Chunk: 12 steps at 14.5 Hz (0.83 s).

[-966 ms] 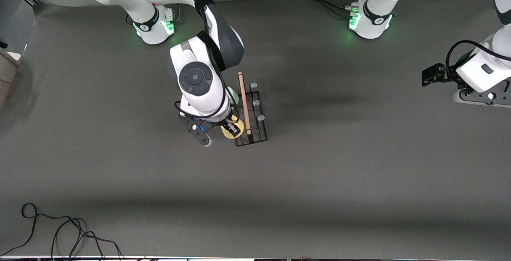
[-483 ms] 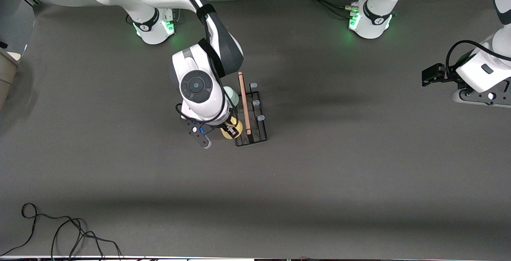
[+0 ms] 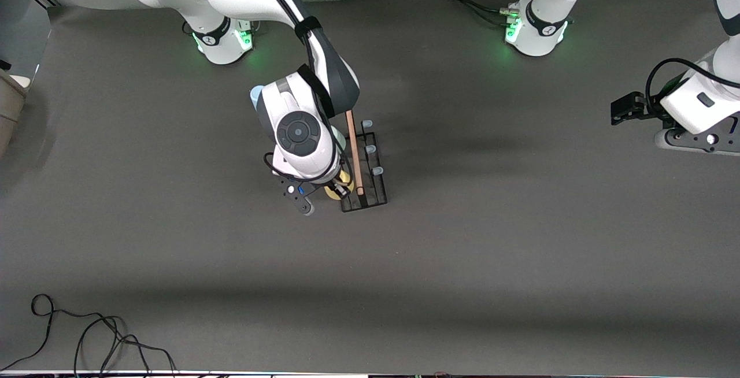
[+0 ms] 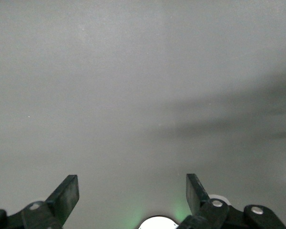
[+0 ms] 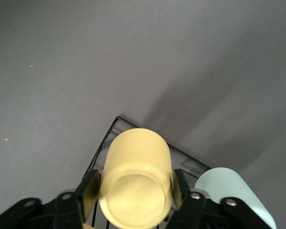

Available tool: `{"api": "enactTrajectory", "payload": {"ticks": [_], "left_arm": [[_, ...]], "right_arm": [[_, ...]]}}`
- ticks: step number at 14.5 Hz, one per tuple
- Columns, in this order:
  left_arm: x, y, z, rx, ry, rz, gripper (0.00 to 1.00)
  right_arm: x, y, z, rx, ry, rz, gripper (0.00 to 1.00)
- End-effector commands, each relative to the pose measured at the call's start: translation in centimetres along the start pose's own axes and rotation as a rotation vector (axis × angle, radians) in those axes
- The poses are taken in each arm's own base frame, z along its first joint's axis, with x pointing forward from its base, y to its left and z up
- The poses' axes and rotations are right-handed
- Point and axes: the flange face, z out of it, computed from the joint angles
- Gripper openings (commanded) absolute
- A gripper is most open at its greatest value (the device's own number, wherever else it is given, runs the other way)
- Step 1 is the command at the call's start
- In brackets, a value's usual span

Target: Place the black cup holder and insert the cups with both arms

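The black cup holder [image 3: 363,207] stands mid-table, its wooden rod handle [image 3: 354,147] on top and three bare blue-grey-tipped pegs [image 3: 371,149] on the side toward the left arm's end. My right gripper [image 3: 338,188] is opening around the yellow cup [image 3: 345,180], bottom-up over the holder's end nearest the front camera. In the right wrist view both fingers [image 5: 90,183] stand beside the yellow cup [image 5: 136,181] above the holder's corner [image 5: 118,118]. The sage green cup [image 3: 337,135] sits on the holder beside it, and also shows in the right wrist view [image 5: 231,191]. My left gripper [image 4: 132,183] is open and empty.
A light blue patch [image 3: 255,93], perhaps the light blue cup, peeks out from under the right arm's wrist. The left arm [image 3: 694,106] waits at its end of the table. A black cable [image 3: 87,332] lies near the table's front edge.
The right arm has shifted a little toward the holder with the yellow cup, which is now more hidden under the wrist. The light blue patch has come into view. The left arm has not moved.
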Motion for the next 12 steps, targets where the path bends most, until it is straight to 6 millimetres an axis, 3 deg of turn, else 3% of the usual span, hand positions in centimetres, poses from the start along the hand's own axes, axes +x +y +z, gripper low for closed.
{"api": "enactTrajectory", "payload": {"ticks": [1,6,9,12], "left_arm": [[0.1,-0.1,-0.5,0.004,-0.005,0.007,1.00],[0.1,-0.2,-0.5,0.004,-0.004,0.006,1.00],[0.1,-0.2,-0.5,0.004,-0.003,0.006,1.00],[0.1,-0.3,-0.5,0.004,-0.004,0.004,1.00]], "right_arm": [[0.2,0.5,-4.8,0.055,-0.019,0.000,1.00],[-0.2,4.1,-15.3,0.019,-0.009,-0.048,1.00],[0.3,7.9,-20.8,0.007,-0.003,-0.149,1.00],[3.8,12.9,-25.6,0.059,-0.056,-0.322,1.00]]}}
